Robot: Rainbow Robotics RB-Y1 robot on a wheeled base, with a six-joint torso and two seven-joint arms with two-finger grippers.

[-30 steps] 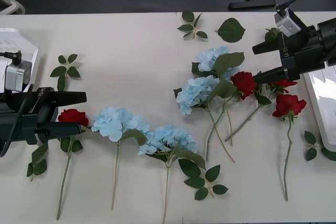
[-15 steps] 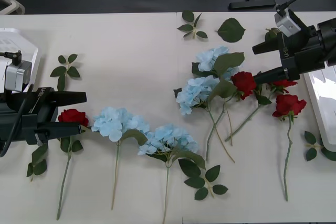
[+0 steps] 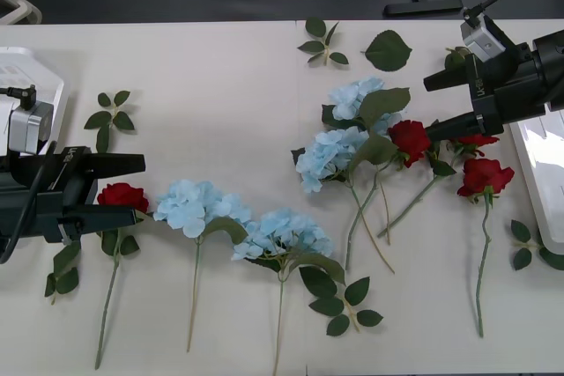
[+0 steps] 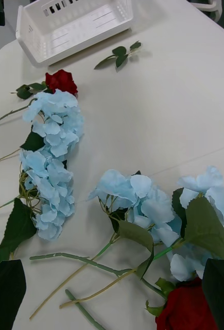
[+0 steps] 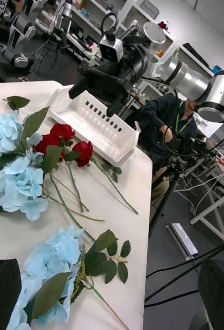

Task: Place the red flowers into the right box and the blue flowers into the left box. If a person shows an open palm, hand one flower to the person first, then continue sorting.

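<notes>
Cream counter (image 3: 229, 68) spans the front view. Right box (image 3: 542, 178) at right edge, mid-height; left box (image 3: 26, 85) at left edge, upper half.

Left hand (image 3: 132, 187) lower left, black fingers spread wide, empty, tips flanking a red rose (image 3: 122, 195) head.

Right hand (image 3: 432, 105) upper right, fingers parted, nothing held, above a red rose (image 3: 410, 138) beside two more (image 3: 483, 175).

Blue hydrangeas: two at centre (image 3: 330, 154), two lower centre-left (image 3: 189, 204).

Loose leaf sprigs (image 3: 322, 41) near top edge.

4 red flowers (image 3: 123, 195), 4 blue flowers (image 3: 189, 204), 2 boxes (image 3: 539, 173)
</notes>
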